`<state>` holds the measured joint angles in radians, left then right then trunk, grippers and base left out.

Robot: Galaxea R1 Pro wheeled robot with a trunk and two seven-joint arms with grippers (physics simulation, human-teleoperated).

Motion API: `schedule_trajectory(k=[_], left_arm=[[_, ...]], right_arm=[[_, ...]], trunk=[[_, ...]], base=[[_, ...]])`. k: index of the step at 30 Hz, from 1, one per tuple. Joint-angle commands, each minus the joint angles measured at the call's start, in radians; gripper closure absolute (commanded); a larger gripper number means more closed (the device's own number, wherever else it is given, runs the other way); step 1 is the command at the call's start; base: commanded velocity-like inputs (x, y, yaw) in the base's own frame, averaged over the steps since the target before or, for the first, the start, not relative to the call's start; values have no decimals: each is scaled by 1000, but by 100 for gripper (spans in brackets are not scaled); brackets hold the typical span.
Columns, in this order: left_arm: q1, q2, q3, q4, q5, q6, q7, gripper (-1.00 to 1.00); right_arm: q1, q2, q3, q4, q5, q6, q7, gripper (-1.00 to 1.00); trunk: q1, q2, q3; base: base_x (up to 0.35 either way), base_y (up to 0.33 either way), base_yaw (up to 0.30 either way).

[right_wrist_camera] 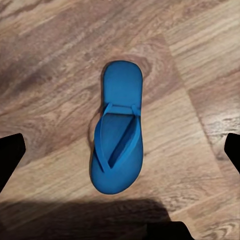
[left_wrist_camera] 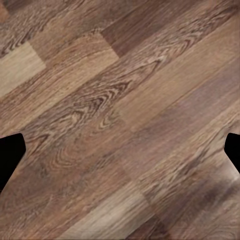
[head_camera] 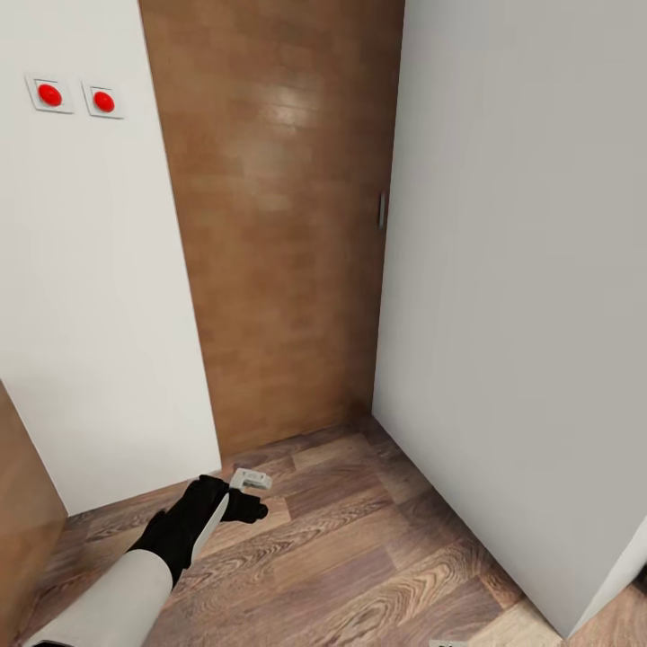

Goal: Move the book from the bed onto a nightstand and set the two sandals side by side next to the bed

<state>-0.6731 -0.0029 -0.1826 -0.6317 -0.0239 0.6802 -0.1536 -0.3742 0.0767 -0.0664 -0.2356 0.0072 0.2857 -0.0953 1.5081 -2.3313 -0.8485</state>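
Beneath the right hand point(right_wrist_camera: 120, 150) — wide open — a blue sandal point(right_wrist_camera: 118, 135).

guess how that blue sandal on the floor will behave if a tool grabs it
The sandal looks thin and flat, so probably light and a bit floppy. Lying sole-down on the wood floor, it likely slides, not rolls. Its thin strap may flex.

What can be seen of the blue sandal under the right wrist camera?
The sandal is a bright blue flat flip-flop, one alone, lying sole-down on the brown wood-plank floor. Two thin blue straps run in a V from one toe post to the sides of the footbed. It looks like smooth foam or rubber, unworn. Nothing but the floor touches it; the right gripper's dark fingertips sit spread wide to either side, apart from it.
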Motion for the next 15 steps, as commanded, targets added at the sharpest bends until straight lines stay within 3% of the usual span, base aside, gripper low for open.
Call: schedule_trajectory(k=[1,15], left_arm=[[0,0,-1,-1,-3,-3,-4,-100],[2,4,-3,0,-1,-30,-6,-100]], right_arm=[[0,2,-6,-5,1,7,-3,-100],[-52,7,-8,-12,0,27,-16,-100]], trunk=[[4,-8,-4],[57,-106,-48]], base=[[0,0,0],[0,0,0]])
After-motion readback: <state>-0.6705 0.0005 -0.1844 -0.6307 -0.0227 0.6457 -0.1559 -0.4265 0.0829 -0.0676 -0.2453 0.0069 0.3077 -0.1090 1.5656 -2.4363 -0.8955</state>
